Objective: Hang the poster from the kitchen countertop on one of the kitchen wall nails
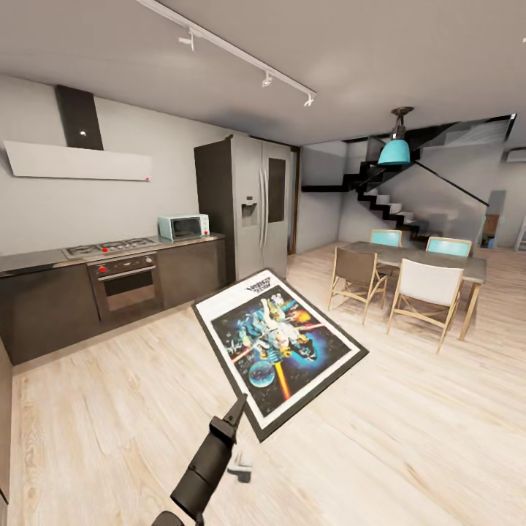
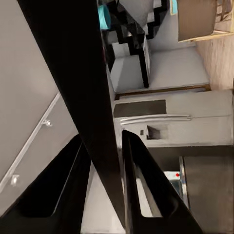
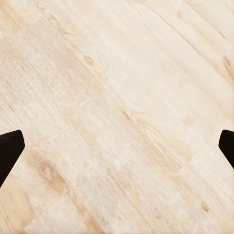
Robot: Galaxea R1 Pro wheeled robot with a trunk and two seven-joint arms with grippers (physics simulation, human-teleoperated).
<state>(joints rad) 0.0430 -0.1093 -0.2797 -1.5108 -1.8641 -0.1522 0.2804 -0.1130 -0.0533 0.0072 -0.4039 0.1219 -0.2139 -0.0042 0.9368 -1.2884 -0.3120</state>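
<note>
While left pincer (image 1: 237,416) grips poster (image 1: 281,343), fridge (image 1: 252,204) stands beyond.

One piece of lettering shows: a dark title block on the white border at the far end of the poster (image 1: 280,343), centre of the head view. It is too blurred to read.

Grey fridge (image 1: 256,204) beside teal microwave (image 1: 183,226); dining table (image 1: 416,259) apart
</note>
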